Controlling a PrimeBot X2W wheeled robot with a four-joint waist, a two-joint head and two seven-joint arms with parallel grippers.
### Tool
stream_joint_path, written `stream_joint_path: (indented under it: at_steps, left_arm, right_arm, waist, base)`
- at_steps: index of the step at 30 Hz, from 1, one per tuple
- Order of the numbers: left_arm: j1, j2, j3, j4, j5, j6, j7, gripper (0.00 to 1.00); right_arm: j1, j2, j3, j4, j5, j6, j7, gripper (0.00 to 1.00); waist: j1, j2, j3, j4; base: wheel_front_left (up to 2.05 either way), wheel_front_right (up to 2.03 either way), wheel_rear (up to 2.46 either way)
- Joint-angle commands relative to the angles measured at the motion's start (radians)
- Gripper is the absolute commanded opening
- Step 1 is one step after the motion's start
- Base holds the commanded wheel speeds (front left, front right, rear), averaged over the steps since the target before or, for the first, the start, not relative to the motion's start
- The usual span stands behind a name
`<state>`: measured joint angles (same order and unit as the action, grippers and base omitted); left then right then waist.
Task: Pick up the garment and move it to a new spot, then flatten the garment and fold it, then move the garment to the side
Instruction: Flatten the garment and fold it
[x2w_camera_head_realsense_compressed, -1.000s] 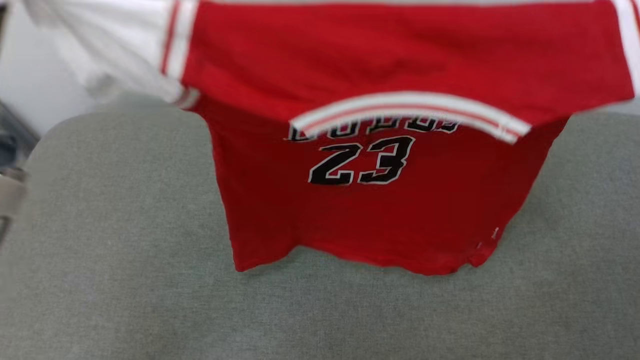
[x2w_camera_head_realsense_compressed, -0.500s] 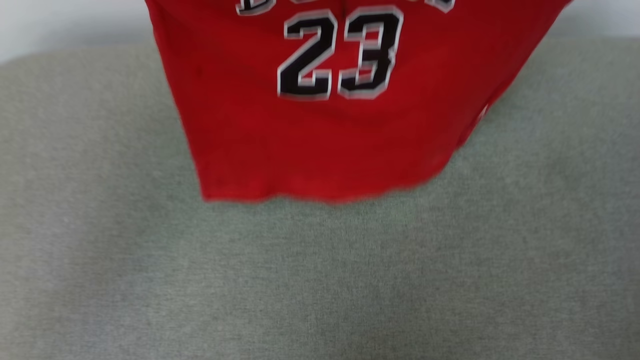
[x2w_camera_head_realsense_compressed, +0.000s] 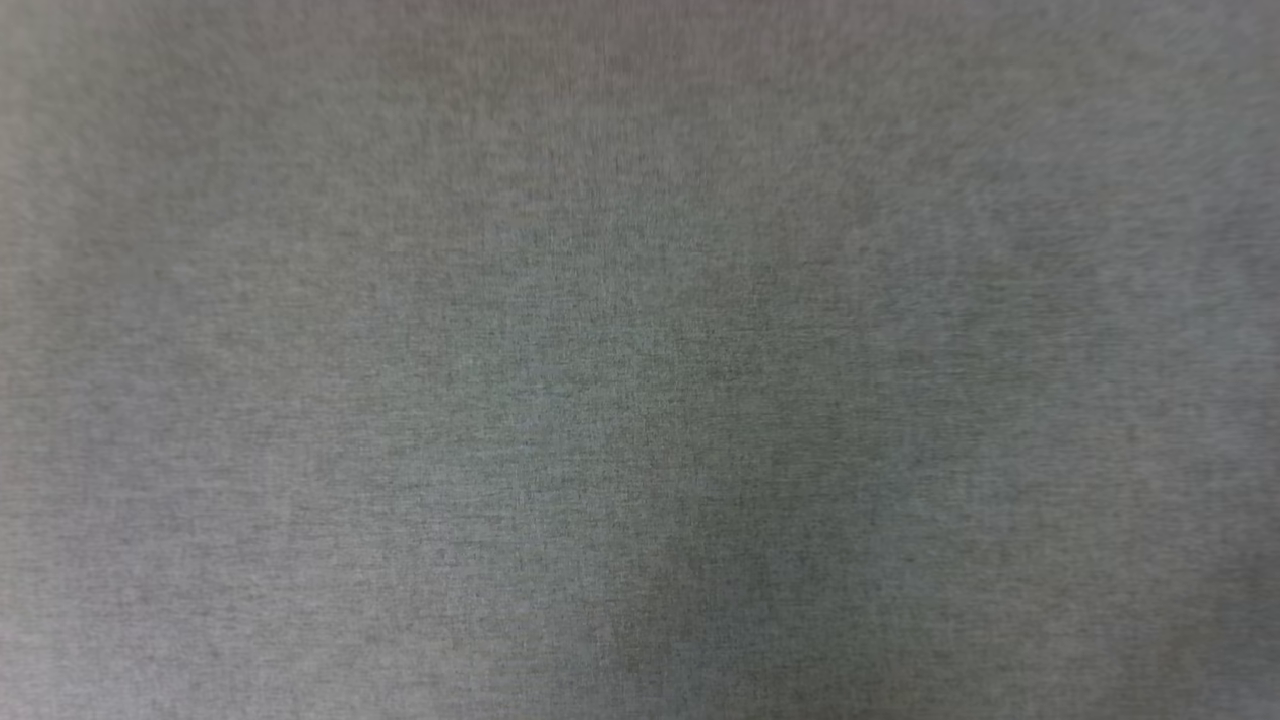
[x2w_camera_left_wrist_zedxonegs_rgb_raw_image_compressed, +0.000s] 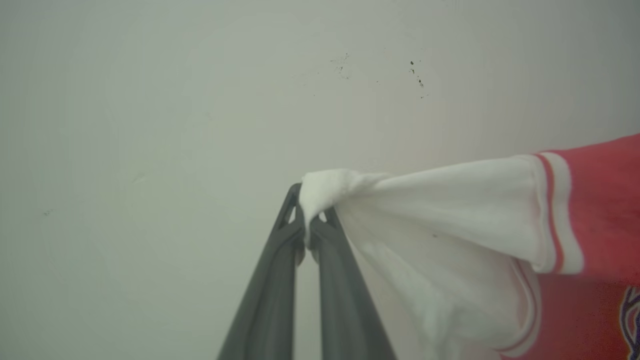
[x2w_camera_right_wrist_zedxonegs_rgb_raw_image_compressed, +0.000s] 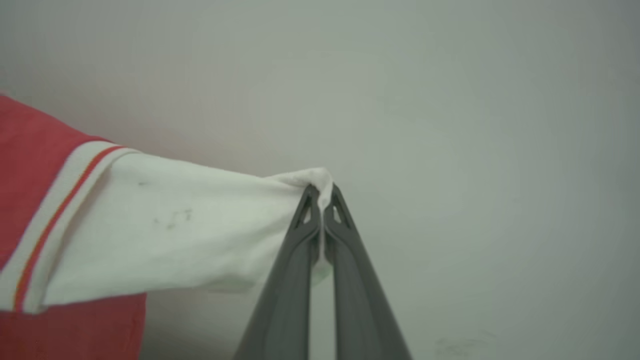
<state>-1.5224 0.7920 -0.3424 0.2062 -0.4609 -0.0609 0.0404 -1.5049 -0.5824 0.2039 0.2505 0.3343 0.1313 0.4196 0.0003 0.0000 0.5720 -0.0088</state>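
The garment (x2w_camera_left_wrist_zedxonegs_rgb_raw_image_compressed: 450, 220) is a red jersey with white sleeves and red-white striped trim, held up in the air against a pale wall. In the left wrist view my left gripper (x2w_camera_left_wrist_zedxonegs_rgb_raw_image_compressed: 307, 220) is shut on the tip of one white sleeve, and the cloth stretches off to the right toward the red body. My right gripper (x2w_camera_right_wrist_zedxonegs_rgb_raw_image_compressed: 321, 200) is shut on the tip of the other white sleeve of the garment (x2w_camera_right_wrist_zedxonegs_rgb_raw_image_compressed: 165, 230), which runs off to the left in the right wrist view. The sleeves are pulled taut between the two grippers.
A grey woven fabric surface (x2w_camera_head_realsense_compressed: 640, 400) spreads across the head view, blurred. A plain pale wall (x2w_camera_left_wrist_zedxonegs_rgb_raw_image_compressed: 200, 100) with a few small dark specks stands behind both grippers.
The red jersey slid up and out of the top of the head view; the whole picture shifted, so the camera has moved. Only grey fabric is left there now.
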Motion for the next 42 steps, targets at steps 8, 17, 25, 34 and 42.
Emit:
stream_joint_path:
  at_steps: [8, 17, 25, 34, 42]
  left_arm:
    - [-0.078, -0.096, -0.052, 0.202, 0.026, -0.025, -0.123, 0.00]
    - [0.140, -0.166, -0.115, 0.314, -0.003, -0.023, -0.212, 0.00]
    - [0.473, -0.171, -0.138, 0.304, -0.068, 0.005, -0.234, 0.00]
    - [0.848, -0.095, -0.187, 0.143, -0.149, 0.053, -0.063, 0.00]
    - [1.135, 0.012, -0.210, -0.031, -0.254, 0.105, 0.105, 0.00]
  right_arm:
    - [-0.057, 0.063, 0.013, 0.151, -0.099, -0.001, -0.152, 0.00]
    - [0.149, 0.088, 0.051, 0.262, -0.101, -0.001, -0.224, 0.00]
    - [0.416, 0.065, 0.106, 0.324, -0.039, -0.001, -0.220, 0.00]
    - [0.738, 0.015, 0.128, 0.299, 0.108, -0.001, -0.094, 0.00]
    - [1.010, -0.034, 0.090, 0.200, 0.169, -0.002, 0.039, 0.00]
  waist:
    - [-0.0003, 0.0000, 0.095, 0.042]
    - [-0.0003, 0.0000, 0.037, 0.065]
    - [-0.0003, 0.0000, -0.120, 0.058]
    - [-0.0003, 0.0000, -0.302, 0.050]
    - [-0.0003, 0.0000, -0.407, 0.038]
  base:
    - [0.00, 0.00, 0.00]
    - [0.00, 0.00, 0.00]
    - [0.00, 0.00, 0.00]
    - [0.00, 0.00, 0.00]
    - [0.00, 0.00, 0.00]
